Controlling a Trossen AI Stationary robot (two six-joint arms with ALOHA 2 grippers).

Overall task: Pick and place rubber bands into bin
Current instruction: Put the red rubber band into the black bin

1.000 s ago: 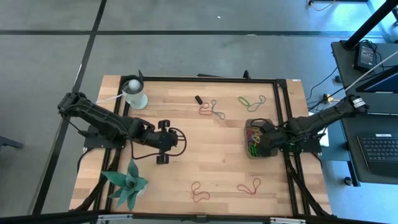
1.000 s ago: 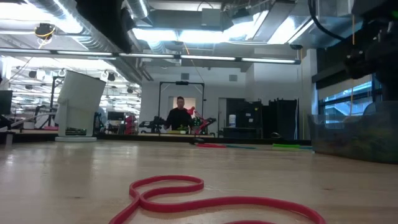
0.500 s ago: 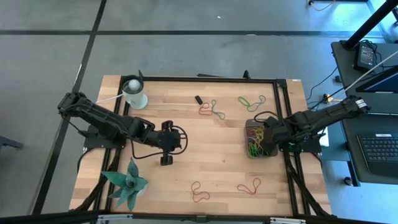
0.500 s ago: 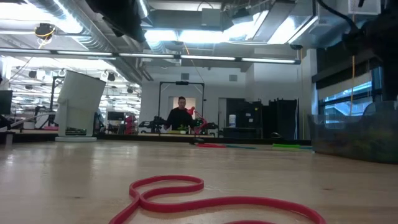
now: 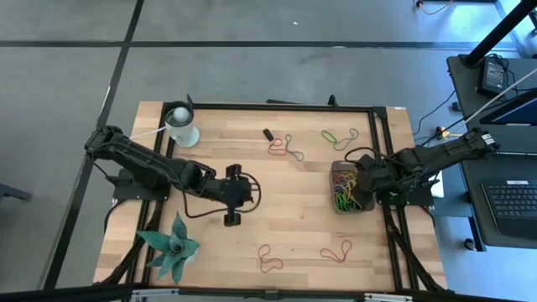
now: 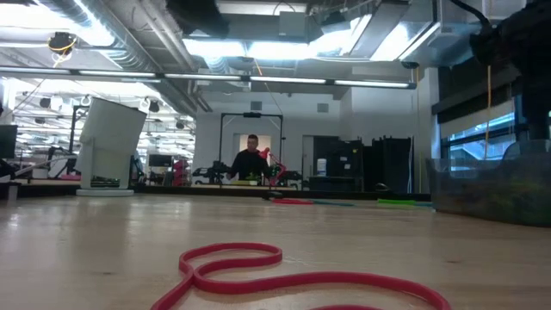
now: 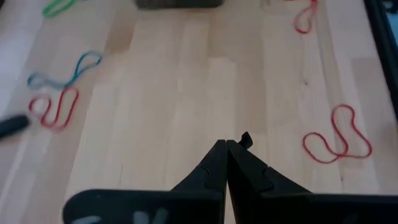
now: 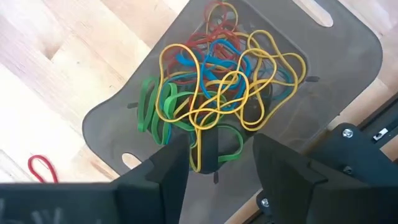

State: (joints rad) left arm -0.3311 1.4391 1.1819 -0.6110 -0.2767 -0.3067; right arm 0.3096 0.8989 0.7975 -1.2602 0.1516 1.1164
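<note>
Beside bin (image 5: 347, 189), bare table (image 5: 285, 193)

grey floor (image 5: 252, 67) crossed by dark lines, ceiling strip lights (image 6: 284, 47) overhead

We see a table (image 5: 277, 226) of pale wood planks with a smooth, faintly shiny finish and visible grain. The bin (image 8: 348, 56) looks like matt dark grey plastic. The rubber bands (image 8: 217, 93) in it are thin, smooth rubber with a slight sheen. Both grippers' fingers (image 8: 283, 171) look like matt black plastic. A dark metal frame (image 5: 277, 106) edges the table.
</note>
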